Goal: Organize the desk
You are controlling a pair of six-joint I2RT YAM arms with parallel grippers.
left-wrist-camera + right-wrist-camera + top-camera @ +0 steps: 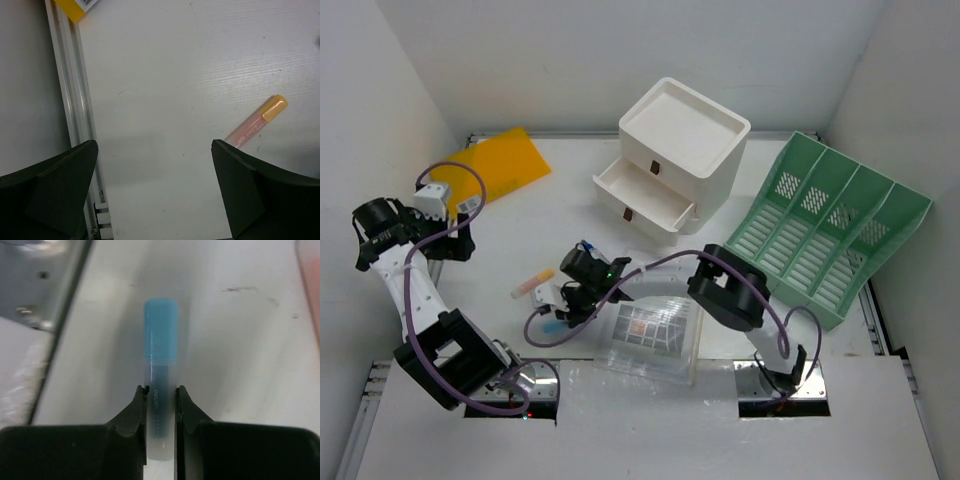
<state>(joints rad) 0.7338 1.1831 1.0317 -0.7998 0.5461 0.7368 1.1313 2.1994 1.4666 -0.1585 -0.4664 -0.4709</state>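
Note:
The desk (540,215) is a white tabletop with grey rails. My right gripper (566,304) reaches down at its middle front and is shut on a blue highlighter (160,335). The pen's capped end sticks out ahead of the fingertips just above the desk (240,365). In the top view the blue highlighter (551,325) shows just beside the gripper. An orange-capped pink highlighter (532,282) lies to its left. My left gripper (458,240) hovers open near the left rail (75,100) with nothing between its fingers. The orange highlighter (257,122) lies past the left gripper's (155,170) right finger.
A white drawer box (680,150) with its lower drawer pulled out stands at the back. A green file rack (830,225) lies at the right. A clear plastic case (650,335) sits by the right arm. A yellow folder (495,165) lies at the back left.

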